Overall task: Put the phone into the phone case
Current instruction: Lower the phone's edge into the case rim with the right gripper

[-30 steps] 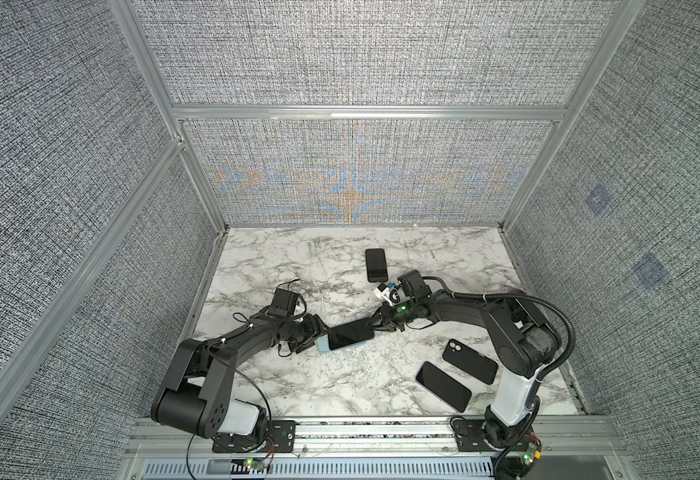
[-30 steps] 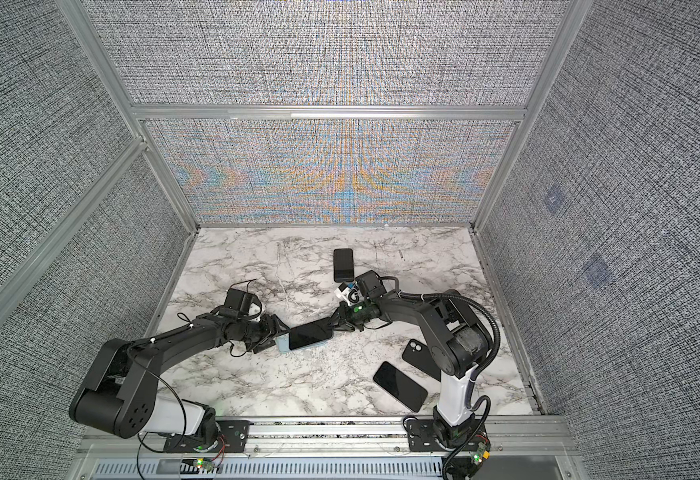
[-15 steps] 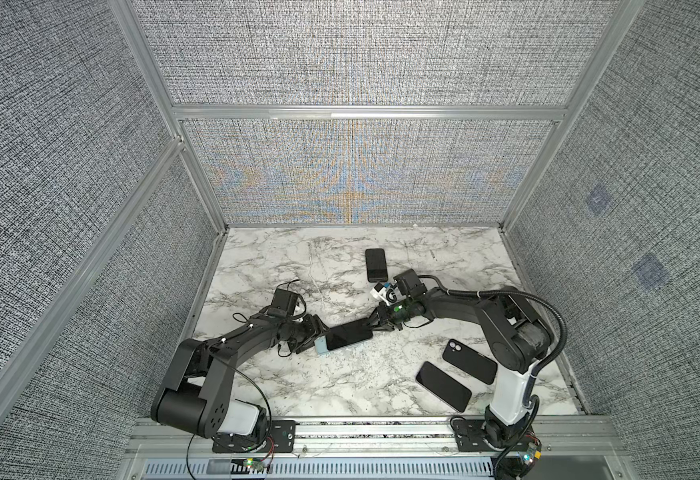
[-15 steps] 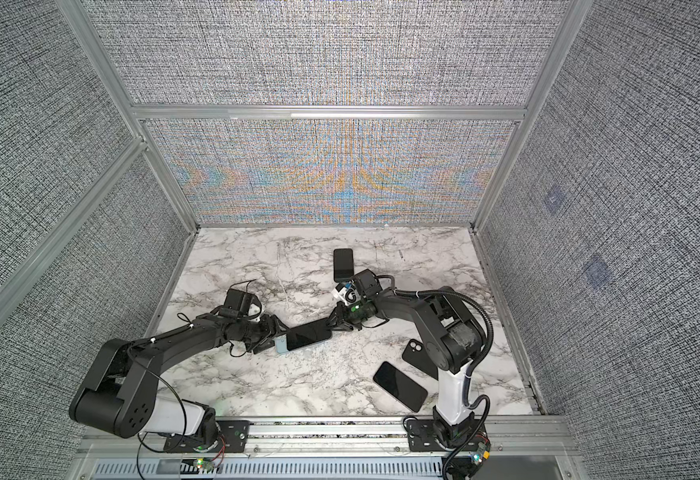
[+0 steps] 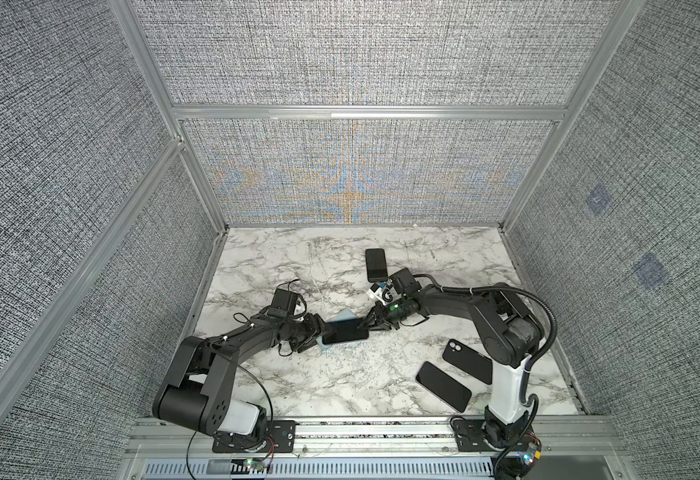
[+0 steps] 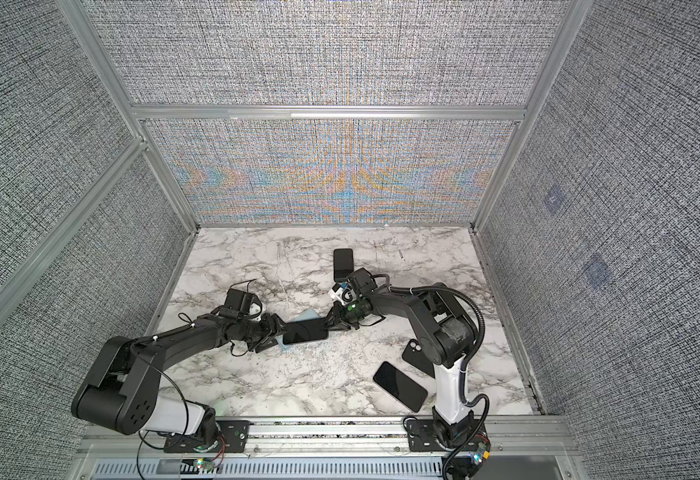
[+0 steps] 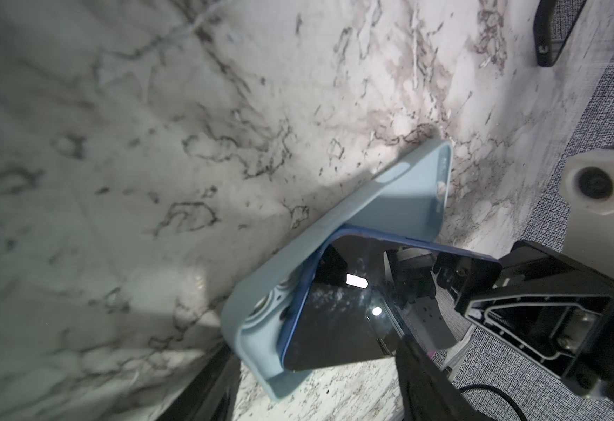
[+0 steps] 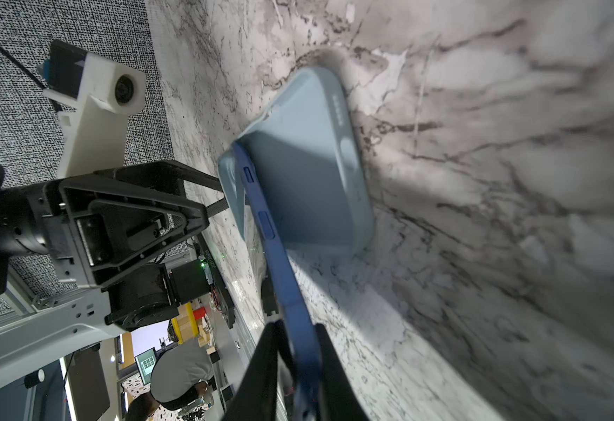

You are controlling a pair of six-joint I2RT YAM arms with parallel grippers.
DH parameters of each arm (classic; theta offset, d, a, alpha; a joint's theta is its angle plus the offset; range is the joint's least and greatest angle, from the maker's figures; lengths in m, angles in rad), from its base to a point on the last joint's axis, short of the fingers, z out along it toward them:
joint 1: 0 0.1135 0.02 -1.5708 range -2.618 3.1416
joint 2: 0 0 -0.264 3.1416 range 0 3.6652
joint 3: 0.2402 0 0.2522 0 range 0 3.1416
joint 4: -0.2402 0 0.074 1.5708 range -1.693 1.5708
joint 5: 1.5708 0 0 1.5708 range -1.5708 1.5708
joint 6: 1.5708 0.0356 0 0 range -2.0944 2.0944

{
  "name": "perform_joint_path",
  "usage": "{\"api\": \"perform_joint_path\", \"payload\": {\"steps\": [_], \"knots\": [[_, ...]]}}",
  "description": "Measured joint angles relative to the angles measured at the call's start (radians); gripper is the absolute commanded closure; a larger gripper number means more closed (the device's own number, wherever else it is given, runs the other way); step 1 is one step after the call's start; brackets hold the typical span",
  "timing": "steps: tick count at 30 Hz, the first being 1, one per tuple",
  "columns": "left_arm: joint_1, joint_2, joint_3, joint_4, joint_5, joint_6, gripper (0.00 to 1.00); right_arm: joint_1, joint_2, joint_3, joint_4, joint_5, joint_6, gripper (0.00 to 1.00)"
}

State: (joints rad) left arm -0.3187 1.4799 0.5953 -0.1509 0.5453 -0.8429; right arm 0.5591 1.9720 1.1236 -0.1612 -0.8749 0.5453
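- the phone (image 5: 346, 331) lay just below the middle of the frame in both top views, dark glass up, on the marble desk (image 5: 298, 257). it slanted across the pale blue phone case (image 7: 389, 204).
- one end of the phone sat in the camera end of the case. the other end was lifted and skewed out past the case's side wall, so it was not yet seated.
- the right claw (image 8: 296, 339) was closed on the raised end, pinching the thin slab face to back.
- the left claw (image 7: 316, 364) stood spread wide on either side of the case's camera end. whether it squeezed the case could not be told.
- the phone looked stiff, thin and fairly light. its glass was probably slick and easy to scratch, so a hold near the free end, clear of the case's rim, seemed best.
- the case looked soft and rubbery. its rim would likely flex, and it would likely slide on the smooth desk unless braced at one end.
- three other dark handsets (image 5: 376, 264) lay well apart from the claws.
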Motion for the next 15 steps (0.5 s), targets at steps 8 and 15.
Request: {"api": "perform_joint_path", "payload": {"steps": [8, 15], "knots": [[-0.001, 0.03, 0.044, -0.026, 0.009, 0.027, 0.31, 0.003, -0.013, 0.055, -0.147, 0.006, -0.114, 0.83], [-0.002, 0.038, 0.058, -0.042, 0.007, 0.043, 0.31, 0.002, -0.008, 0.133, -0.273, 0.022, -0.195, 0.83]]}}
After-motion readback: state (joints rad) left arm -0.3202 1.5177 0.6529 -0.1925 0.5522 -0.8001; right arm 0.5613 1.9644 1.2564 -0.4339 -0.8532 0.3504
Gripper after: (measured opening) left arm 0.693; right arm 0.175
